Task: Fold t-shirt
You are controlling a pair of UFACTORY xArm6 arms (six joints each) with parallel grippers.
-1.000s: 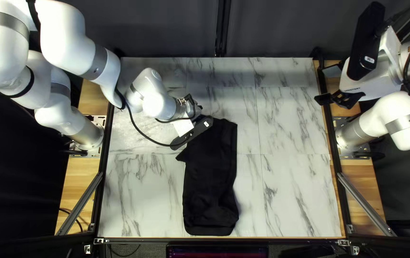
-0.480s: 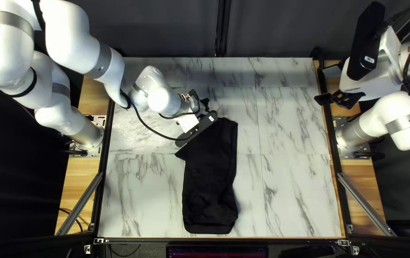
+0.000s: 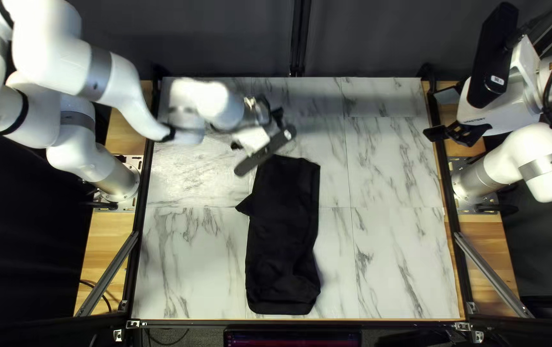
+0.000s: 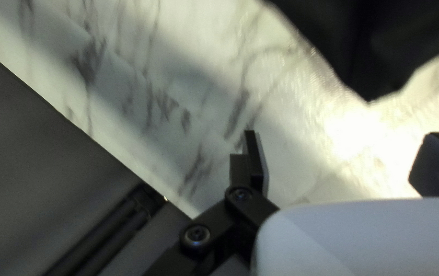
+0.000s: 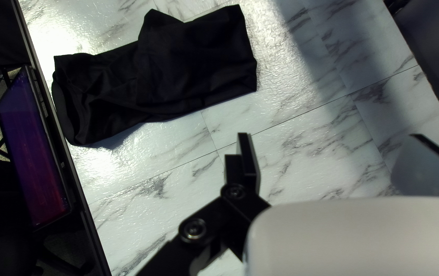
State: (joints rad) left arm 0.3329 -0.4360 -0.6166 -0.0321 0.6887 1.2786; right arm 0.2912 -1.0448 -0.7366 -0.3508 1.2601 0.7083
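Note:
The black t-shirt [image 3: 282,238] lies as a long folded strip from mid-table to the near edge, a small pointed corner sticking out on its left side. My left gripper [image 3: 257,133] is above the table beyond the shirt's far end. In the left wrist view, that gripper [image 4: 344,156] is open and empty, with a corner of the shirt [image 4: 373,46] ahead of it. At the table's right edge hangs my right gripper [image 3: 451,133]. Its own wrist view has the gripper [image 5: 337,156] open with nothing between its fingers; the whole shirt [image 5: 194,66] lies ahead, away from them.
The marble-patterned table [image 3: 398,257] shows bare on both sides of the shirt. A dark curtain [image 3: 366,38] stands behind its far edge. Beyond the near edge is a screen [image 5: 33,153]. Black rails run along the table's sides.
My left gripper has pulled back from the shirt's far end toward the table's far edge, uncovering more cloth there. The shirt has barely shifted, and my right arm has stayed still.

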